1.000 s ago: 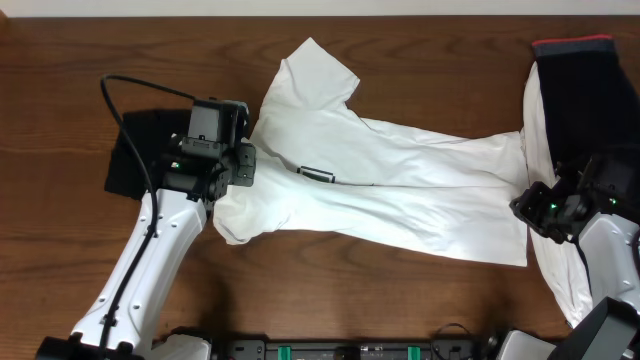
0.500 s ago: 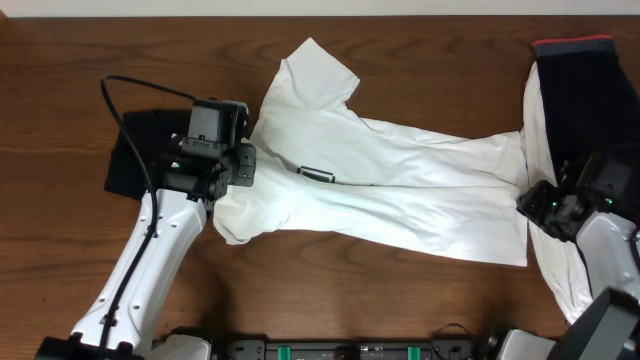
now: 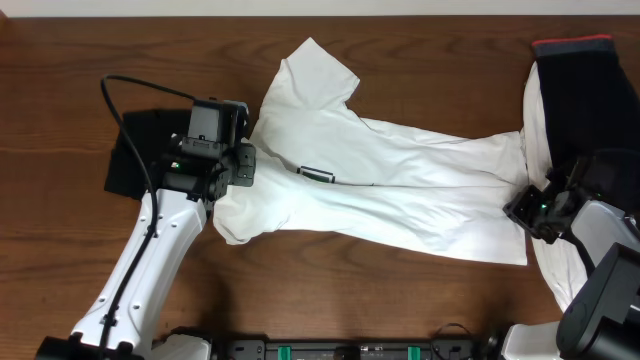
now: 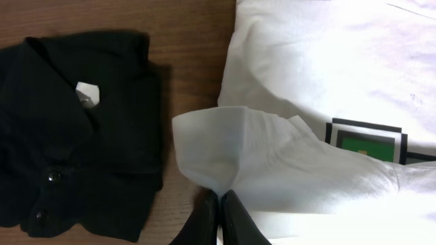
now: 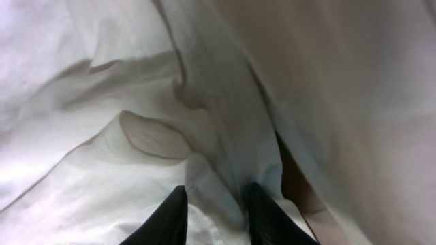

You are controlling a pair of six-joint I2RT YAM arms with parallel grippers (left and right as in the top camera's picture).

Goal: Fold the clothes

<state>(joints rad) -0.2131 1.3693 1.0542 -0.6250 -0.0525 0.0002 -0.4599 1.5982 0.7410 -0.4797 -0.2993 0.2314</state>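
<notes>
T-shirt looks limp and light, take edges: left gripper clamped on its sleeve, right gripper grip unclear.

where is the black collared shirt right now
Overhead view: the black collared shirt lies on the table, left side, just left of the left gripper and white T-shirt.

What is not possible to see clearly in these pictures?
- Overhead: the logo on the white T-shirt is too small to read.
- Right wrist: white cloth fills the view; whether the right claw grips it is unclear.
- Overhead: the frame edge cuts off the dark garment at right.
</notes>
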